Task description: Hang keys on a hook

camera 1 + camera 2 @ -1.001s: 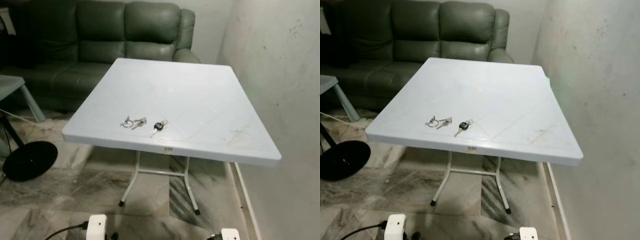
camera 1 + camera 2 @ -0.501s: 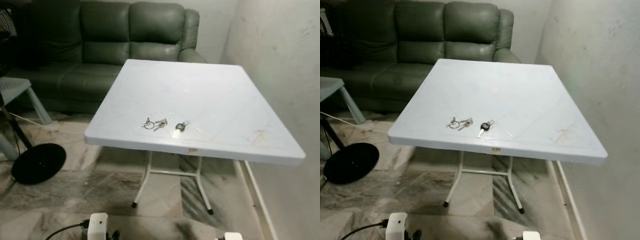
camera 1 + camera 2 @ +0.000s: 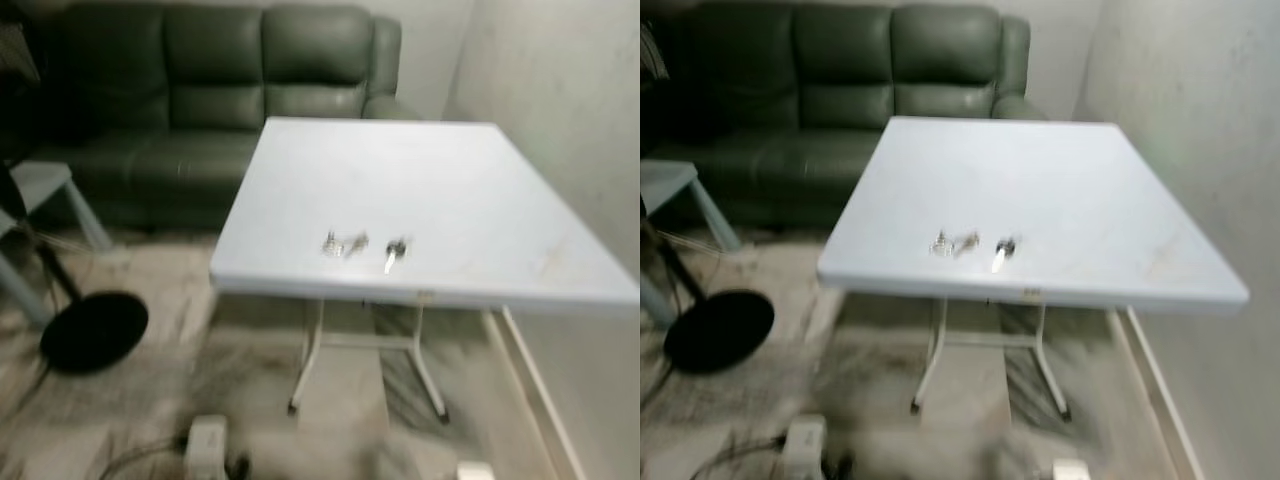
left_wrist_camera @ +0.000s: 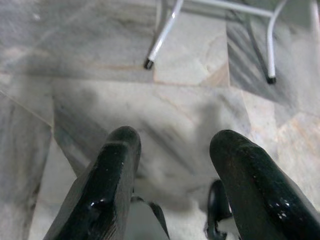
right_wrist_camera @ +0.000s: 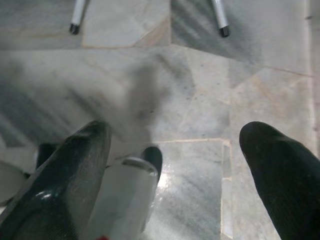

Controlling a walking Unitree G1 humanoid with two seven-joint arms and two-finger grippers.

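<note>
The whole view has slid and blurred against the frames of a moment ago, so I take it that I am turning or stepping, not that anything on the desk moved. The green leather sofa (image 3: 250, 90) fills the back, padded and creased. The desk (image 3: 500, 180), a flat pale plastic square on thin white metal legs, now sits further to my right but about as far away as before. That brings the keys no closer (no hook in sight yet, so hanging is far off). The floor (image 4: 190, 115) is veined grey marble tile. The keys (image 3: 345, 243), a small metal bunch, lie near the front edge beside a black-headed key (image 3: 393, 252). My left jaws (image 4: 172, 150) and right jaws (image 5: 175, 145) hang apart, holding nothing, above the floor.
</note>
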